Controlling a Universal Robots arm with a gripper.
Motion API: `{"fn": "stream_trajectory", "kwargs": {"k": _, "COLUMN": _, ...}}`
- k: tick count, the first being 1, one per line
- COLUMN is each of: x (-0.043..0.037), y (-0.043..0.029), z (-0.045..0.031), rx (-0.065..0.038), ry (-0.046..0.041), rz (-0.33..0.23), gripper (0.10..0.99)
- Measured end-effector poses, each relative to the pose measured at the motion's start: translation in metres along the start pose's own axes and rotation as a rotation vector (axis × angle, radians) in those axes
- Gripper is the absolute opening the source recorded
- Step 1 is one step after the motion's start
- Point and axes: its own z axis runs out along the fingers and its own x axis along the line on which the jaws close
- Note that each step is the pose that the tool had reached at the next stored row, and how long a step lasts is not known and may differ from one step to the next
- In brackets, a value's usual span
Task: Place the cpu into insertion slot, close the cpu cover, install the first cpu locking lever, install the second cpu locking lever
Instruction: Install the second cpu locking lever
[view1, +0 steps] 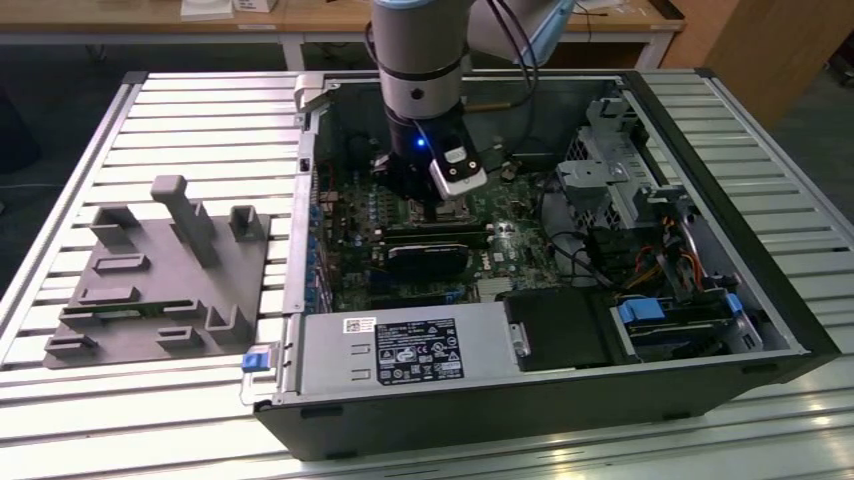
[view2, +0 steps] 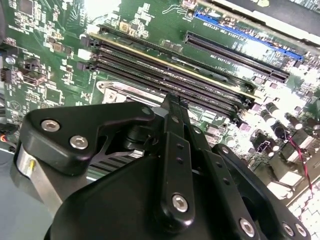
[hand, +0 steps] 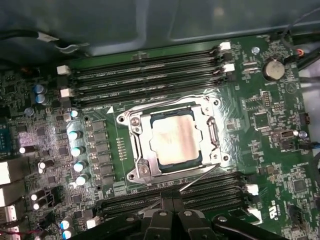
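Black gripper (hand: 170, 216) linkage, bolted: foreground of both wrist views, its two fingertips (hand: 159, 214) lying side by side and pressed together with nothing pinched between them; in the first wrist view they sit over the memory slots (hand: 200, 192) just beside the socket.

Cpu (hand: 173, 140): dull silver-grey square, seated flat in the insertion slot (hand: 135, 142) at the centre of the green motherboard (hand: 280, 165).

Cpu cover (hand: 212, 137): silver frame plate lying down around the chip, the metal top showing through its square window.

Locking lever (hand: 197, 178): thin silver rod, slanting up off the board along the socket edge nearest the gripper. The other lever cannot be told apart from the frame.

Further memory slots (hand: 145, 75): long, black, white-latched, on the far side of the socket.

Coin cell (hand: 273, 69): round, silver, near a board corner.

Capacitors (hand: 75, 150): row of blue-topped cylinders beside the socket.

Computer case (view1: 561, 400): open, on a ribbed metal table (view1: 200, 110); robot arm (view1: 420, 60) reaching down into it over the motherboard.

Grey fixture tray (view1: 160, 290): on the table, at the exterior view's left of the case.
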Motion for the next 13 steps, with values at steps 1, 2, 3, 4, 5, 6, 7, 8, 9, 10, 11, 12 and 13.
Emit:
{"fn": "stream_trajectory", "kwargs": {"k": 1, "x": 0.0003, "y": -0.0005, "z": 0.0006, "rx": -0.002, "ry": 0.0004, "rz": -0.005, "gripper": 0.106}}
{"fn": "stream_trajectory", "kwargs": {"k": 2, "x": 0.0005, "y": -0.0009, "z": 0.0010, "rx": -0.003, "ry": 0.0008, "rz": -0.011, "gripper": 0.106}}
{"fn": "stream_trajectory", "kwargs": {"k": 3, "x": 0.0006, "y": -0.0015, "z": 0.0013, "rx": -0.004, "ry": 0.0012, "rz": -0.015, "gripper": 0.106}}
{"fn": "stream_trajectory", "kwargs": {"k": 4, "x": 0.0008, "y": -0.0021, "z": 0.0017, "rx": -0.006, "ry": 0.0015, "rz": -0.019, "gripper": 0.106}}
{"fn": "stream_trajectory", "kwargs": {"k": 5, "x": 0.0012, "y": -0.0029, "z": 0.0022, "rx": -0.006, "ry": 0.0017, "rz": -0.024, "gripper": 0.106}}
{"fn": "stream_trajectory", "kwargs": {"k": 6, "x": 0.0015, "y": -0.0037, "z": 0.0025, "rx": -0.007, "ry": 0.0020, "rz": -0.028, "gripper": 0.106}}
{"fn": "stream_trajectory", "kwargs": {"k": 7, "x": 0.0017, "y": -0.0044, "z": 0.0028, "rx": -0.008, "ry": 0.0023, "rz": -0.033, "gripper": 0.106}}
{"fn": "stream_trajectory", "kwargs": {"k": 8, "x": 0.0020, "y": -0.0049, "z": 0.0032, "rx": -0.009, "ry": 0.0026, "rz": -0.037, "gripper": 0.106}}
{"fn": "stream_trajectory", "kwargs": {"k": 9, "x": 0.0023, "y": -0.0052, "z": 0.0036, "rx": -0.011, "ry": 0.0031, "rz": -0.043, "gripper": 0.106}}
{"fn": "stream_trajectory", "kwargs": {"k": 10, "x": 0.0027, "y": -0.0054, "z": 0.0039, "rx": -0.014, "ry": 0.0040, "rz": -0.049, "gripper": 0.106}}
{"fn": "stream_trajectory", "kwargs": {"k": 11, "x": 0.0031, "y": -0.0055, "z": 0.0044, "rx": -0.019, "ry": 0.0050, "rz": -0.057, "gripper": 0.106}}
{"fn": "stream_trajectory", "kwargs": {"k": 12, "x": 0.0035, "y": -0.0056, "z": 0.0048, "rx": -0.024, "ry": 0.0062, "rz": -0.066, "gripper": 0.106}}
{"fn": "stream_trajectory", "kwargs": {"k": 13, "x": 0.0039, "y": -0.0056, "z": 0.0052, "rx": -0.030, "ry": 0.0073, "rz": -0.074, "gripper": 0.106}}
